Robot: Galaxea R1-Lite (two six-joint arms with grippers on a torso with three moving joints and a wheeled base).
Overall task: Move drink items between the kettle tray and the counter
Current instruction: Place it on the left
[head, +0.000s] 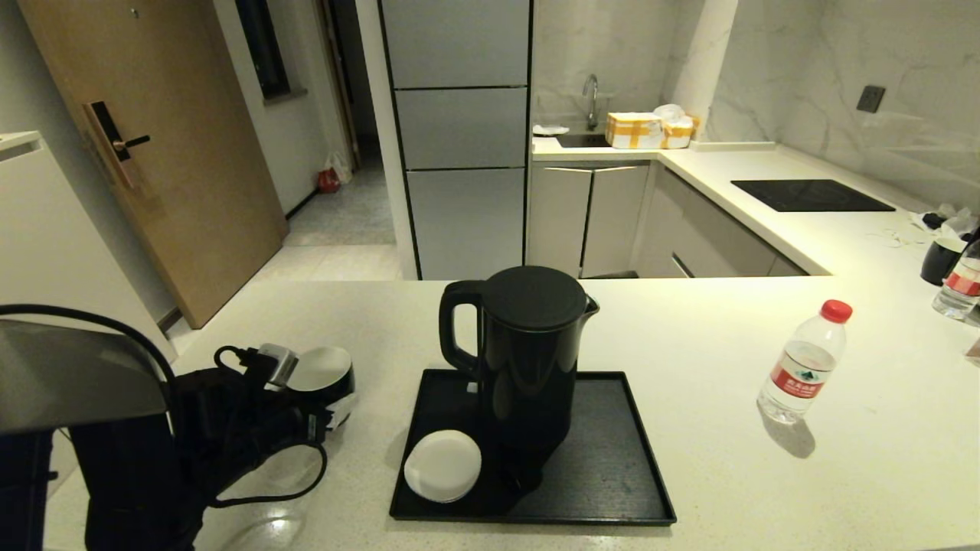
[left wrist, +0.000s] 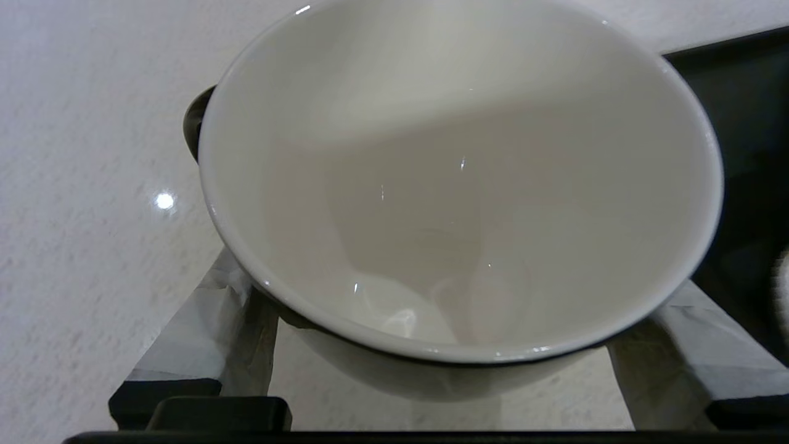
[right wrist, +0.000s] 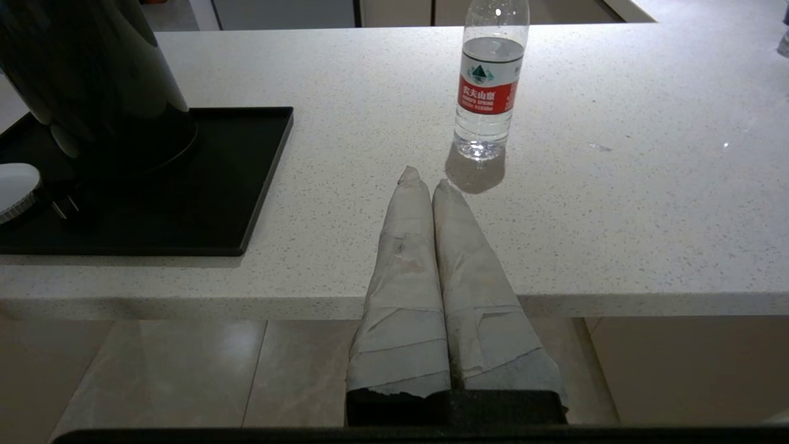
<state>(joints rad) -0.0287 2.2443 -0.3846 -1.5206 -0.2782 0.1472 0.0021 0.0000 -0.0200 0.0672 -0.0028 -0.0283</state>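
Observation:
The black cup with a white inside (head: 321, 370) is held up above the counter (head: 712, 321) just left of the kettle tray (head: 620, 467). My left gripper (head: 308, 398) is shut on the cup (left wrist: 456, 185), with a taped finger (left wrist: 228, 308) against each side under the rim. The tall black kettle (head: 528, 360) stands on the tray. A clear bottle with a red cap (head: 804, 367) stands on the counter to the right. My right gripper (right wrist: 426, 180) is shut and empty, hanging at the counter's front edge just short of the bottle (right wrist: 490, 92).
A white saucer (head: 442, 465) lies on the tray's near left corner beside the kettle. At the far right edge stand another black cup (head: 942, 260) and another bottle (head: 961, 287). A black hob panel (head: 811, 195) lies in the side counter behind.

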